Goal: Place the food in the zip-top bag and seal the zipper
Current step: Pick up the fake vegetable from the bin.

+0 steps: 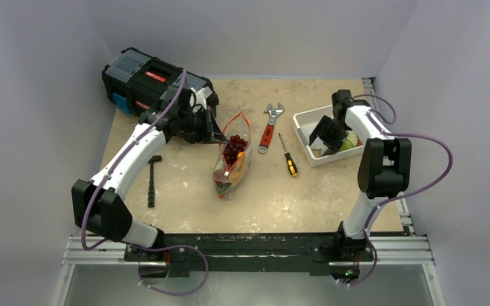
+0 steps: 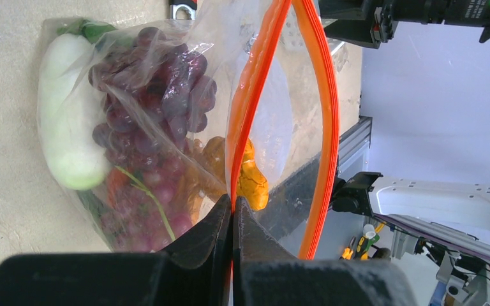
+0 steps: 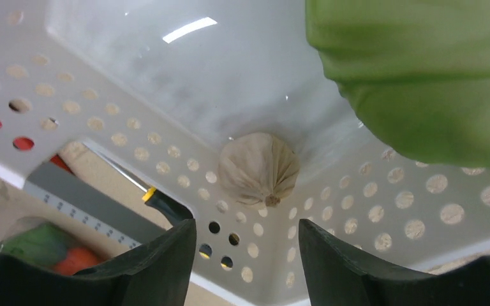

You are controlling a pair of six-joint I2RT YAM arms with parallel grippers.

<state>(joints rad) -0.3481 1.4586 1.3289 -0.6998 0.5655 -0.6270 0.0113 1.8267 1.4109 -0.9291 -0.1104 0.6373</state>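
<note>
Clear crinkly zip-top bag (image 1: 232,167) lies mid-counter on the beige counter (image 1: 185,204), mouth toward the far side and gaping in a loop. Thin red-orange zipper strip (image 2: 324,127) is unsealed, its two sides bowed well apart. Left end effector (image 2: 233,213) is clenched on the nearer side of the strip, fingertips touching with the strip pinched between them. Inside the bag are a dark purple grape bunch (image 2: 159,95), a white-green radish (image 2: 70,121) pressed against the bag wall beside the grapes, and an orange piece (image 2: 253,182) just behind the pinched strip. More colours show lower in the bag, too crumpled to tell. Right end effector (image 3: 245,255) is released, fingers spread with nothing between them, over the inside of the white perforated plastic basket (image 1: 306,121) at the right of the counter. Round green cabbage (image 3: 421,76) sits in the basket, just beside the right fingers. A small pale ridged ball (image 3: 258,169) rests on the basket floor past the fingertips. Red-handled wrench (image 1: 268,131) and yellow-black screwdriver (image 1: 288,159) lie between bag and basket, apart from both. Black toolbox (image 1: 147,80) sits at the far left corner. A black T-shaped tool (image 1: 152,182) lies left of the bag.
</note>
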